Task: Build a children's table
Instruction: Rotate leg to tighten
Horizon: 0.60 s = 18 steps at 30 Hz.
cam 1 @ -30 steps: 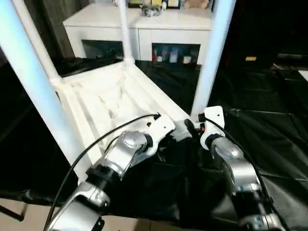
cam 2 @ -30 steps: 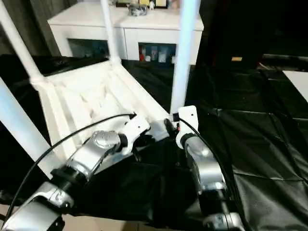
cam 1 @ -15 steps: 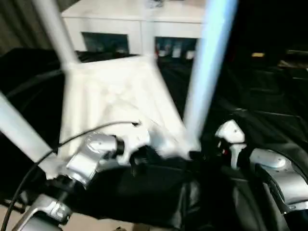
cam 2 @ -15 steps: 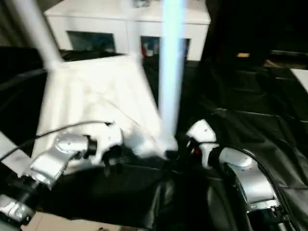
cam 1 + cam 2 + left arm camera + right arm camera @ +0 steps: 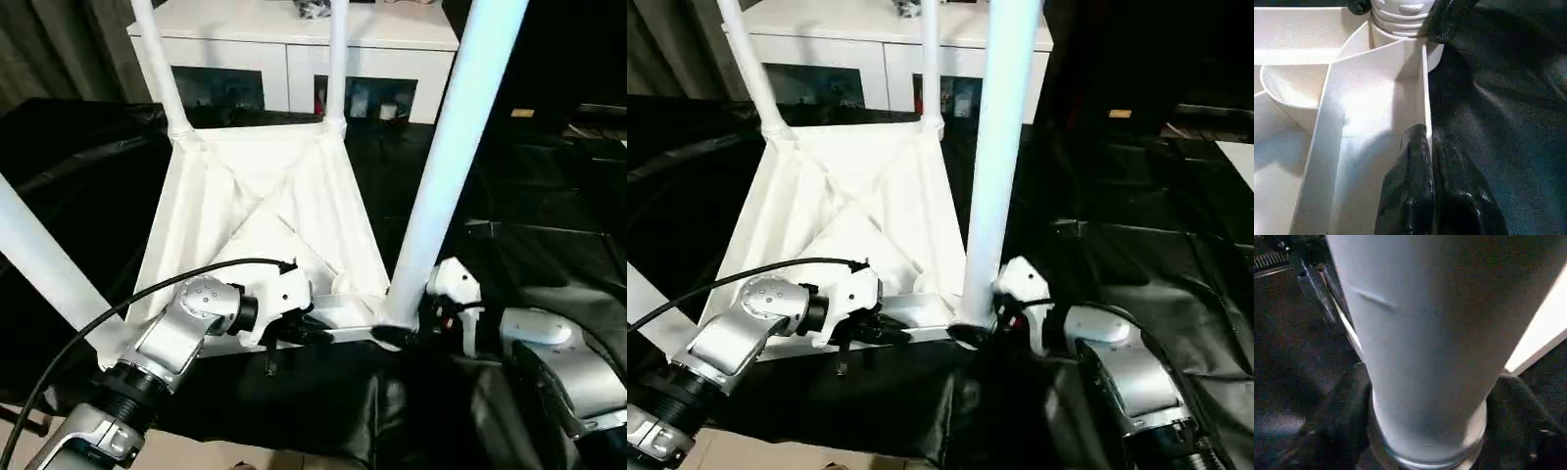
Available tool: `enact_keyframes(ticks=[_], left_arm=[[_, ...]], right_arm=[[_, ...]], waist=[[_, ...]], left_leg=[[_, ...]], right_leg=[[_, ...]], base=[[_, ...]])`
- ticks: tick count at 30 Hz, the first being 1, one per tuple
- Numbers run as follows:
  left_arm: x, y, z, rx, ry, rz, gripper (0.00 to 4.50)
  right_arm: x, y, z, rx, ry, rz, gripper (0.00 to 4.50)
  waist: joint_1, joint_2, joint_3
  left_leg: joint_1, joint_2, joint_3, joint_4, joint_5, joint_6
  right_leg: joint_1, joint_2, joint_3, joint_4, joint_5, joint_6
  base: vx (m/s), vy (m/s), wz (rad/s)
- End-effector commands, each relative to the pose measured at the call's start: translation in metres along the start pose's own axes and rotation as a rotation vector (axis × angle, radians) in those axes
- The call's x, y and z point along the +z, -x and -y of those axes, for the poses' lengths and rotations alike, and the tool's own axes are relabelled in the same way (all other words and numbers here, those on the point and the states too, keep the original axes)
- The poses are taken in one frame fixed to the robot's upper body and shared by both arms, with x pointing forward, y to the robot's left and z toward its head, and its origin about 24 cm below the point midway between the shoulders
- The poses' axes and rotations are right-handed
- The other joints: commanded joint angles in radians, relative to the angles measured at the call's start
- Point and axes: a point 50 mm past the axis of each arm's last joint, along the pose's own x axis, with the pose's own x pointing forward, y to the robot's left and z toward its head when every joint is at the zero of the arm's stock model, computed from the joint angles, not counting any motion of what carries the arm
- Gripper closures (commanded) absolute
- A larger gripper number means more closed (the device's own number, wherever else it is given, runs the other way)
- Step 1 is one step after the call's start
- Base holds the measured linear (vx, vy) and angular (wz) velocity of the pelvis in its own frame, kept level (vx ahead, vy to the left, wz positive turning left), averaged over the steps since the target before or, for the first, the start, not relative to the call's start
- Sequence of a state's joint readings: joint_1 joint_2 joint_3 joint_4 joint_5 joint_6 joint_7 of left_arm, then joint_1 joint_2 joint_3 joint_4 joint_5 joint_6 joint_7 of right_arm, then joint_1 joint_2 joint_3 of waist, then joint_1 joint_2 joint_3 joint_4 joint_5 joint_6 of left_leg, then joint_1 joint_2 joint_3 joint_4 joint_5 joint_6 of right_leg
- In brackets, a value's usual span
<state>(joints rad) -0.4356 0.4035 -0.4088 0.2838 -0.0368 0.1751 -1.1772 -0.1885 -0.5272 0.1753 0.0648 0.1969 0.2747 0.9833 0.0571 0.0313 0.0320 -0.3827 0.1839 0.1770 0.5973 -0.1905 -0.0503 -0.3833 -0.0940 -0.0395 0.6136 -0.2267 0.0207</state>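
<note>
Four legs rise from the upturned tabletop [image 5: 260, 211] on the black-draped worktop [image 5: 549, 245]; left tool [image 5: 1431, 147] pinches its near rim to steady it, right tool [image 5: 1425, 431] straddles the nearest leg [image 5: 446, 166] at its socket.

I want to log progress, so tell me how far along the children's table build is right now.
Mostly done: the tabletop lies underside up on the black cloth with all four legs standing in its corner sockets. In hand: the left gripper is shut on the tabletop's near rim, and the right gripper straddles the base of the near right leg. Left, as far as I can judge: turning the table onto its legs.
</note>
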Motion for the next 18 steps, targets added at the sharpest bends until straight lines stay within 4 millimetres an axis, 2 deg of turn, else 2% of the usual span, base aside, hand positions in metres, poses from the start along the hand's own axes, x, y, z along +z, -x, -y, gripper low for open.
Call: enact_keyframes(ticks=[1, 8, 10, 11, 13, 14, 15, 16, 17, 18], left_arm=[[0.003, -0.002, 0.004, -0.032, 0.0, 0.037, 4.5], [0.003, -0.001, 0.003, -0.025, 0.002, 0.039, 4.5], [0.002, -0.004, 0.002, 0.001, 0.017, 0.043, 4.5], [0.0, -0.007, -0.001, 0.037, 0.027, 0.031, 4.5], [-0.003, -0.013, -0.006, 0.117, 0.048, 0.002, 4.5], [-0.003, -0.013, -0.006, 0.117, 0.048, 0.002, 4.5], [-0.003, -0.023, -0.012, 0.203, 0.085, 0.005, 4.5], [-0.001, -0.029, -0.015, 0.241, 0.109, 0.013, 4.5], [0.0, -0.029, -0.015, 0.241, 0.109, 0.014, 4.5], [0.002, -0.035, -0.016, 0.264, 0.129, 0.02, 4.5]], right_arm=[[-0.002, 0.002, 0.001, -0.001, 0.008, -0.023, 1.64], [0.001, 0.0, 0.002, -0.005, -0.011, 0.019, 1.78], [0.0, -0.005, 0.002, -0.049, -0.043, 0.045, 1.78], [-0.003, -0.011, 0.007, -0.135, -0.055, 0.045, 1.78], [-0.008, -0.022, 0.015, -0.305, -0.108, 0.048, 1.78], [-0.008, -0.022, 0.015, -0.305, -0.108, 0.048, 1.78], [-0.012, -0.031, 0.023, -0.504, -0.211, 0.071, 1.78], [-0.014, -0.036, 0.025, -0.59, -0.271, 0.081, 1.78], [-0.014, -0.036, 0.025, -0.591, -0.272, 0.081, 1.78], [-0.015, -0.04, 0.026, -0.649, -0.314, 0.087, 1.78]], waist=[[-0.001, -0.017, -0.052], [-0.002, -0.017, -0.053], [-0.002, -0.017, -0.053], [-0.003, -0.016, -0.052], [-0.015, -0.017, -0.046], [-0.015, -0.017, -0.046], [-0.025, -0.019, -0.04], [-0.03, -0.017, -0.038], [-0.035, -0.019, -0.036], [-0.034, -0.022, -0.039]], left_leg=[[0.015, 0.041, -0.007, -0.066, -0.099, 0.104], [0.016, 0.041, -0.007, -0.065, -0.104, 0.101], [0.016, 0.041, -0.006, -0.064, -0.1, 0.104], [0.015, 0.04, -0.006, -0.064, -0.1, 0.099], [0.015, 0.038, -0.006, -0.072, -0.155, 0.063], [0.015, 0.038, -0.006, -0.072, -0.155, 0.063], [0.018, 0.037, -0.008, -0.08, -0.215, 0.026], [0.018, 0.036, -0.009, -0.083, -0.239, 0.013], [0.02, 0.034, -0.012, -0.087, -0.277, -0.014], [0.021, 0.034, -0.014, -0.088, -0.288, -0.025]], right_leg=[[0.042, -0.043, 0.031, -0.055, 0.064, -0.28], [0.043, -0.042, 0.031, -0.054, 0.053, -0.283], [0.042, -0.042, 0.031, -0.053, 0.058, -0.286], [0.04, -0.042, 0.031, -0.054, 0.052, -0.288], [0.038, -0.041, 0.029, -0.063, -0.04, -0.274], [0.038, -0.041, 0.029, -0.063, -0.04, -0.274], [0.036, -0.042, 0.03, -0.073, -0.15, -0.254], [0.033, -0.041, 0.03, -0.076, -0.191, -0.245], [0.032, -0.043, 0.03, -0.084, -0.276, -0.218], [0.033, -0.044, 0.03, -0.087, -0.31, -0.193]], base=[[0.0, 0.0, 0.0], [0.0, 0.0, 0.0], [0.0, 0.0, 0.0], [0.0, 0.0, 0.0], [0.0, 0.0, 0.0], [0.0, 0.0, 0.0], [0.0, 0.0, 0.0], [0.0, 0.0, 0.0], [0.0, 0.0, 0.0], [0.0, 0.0, 0.0]])
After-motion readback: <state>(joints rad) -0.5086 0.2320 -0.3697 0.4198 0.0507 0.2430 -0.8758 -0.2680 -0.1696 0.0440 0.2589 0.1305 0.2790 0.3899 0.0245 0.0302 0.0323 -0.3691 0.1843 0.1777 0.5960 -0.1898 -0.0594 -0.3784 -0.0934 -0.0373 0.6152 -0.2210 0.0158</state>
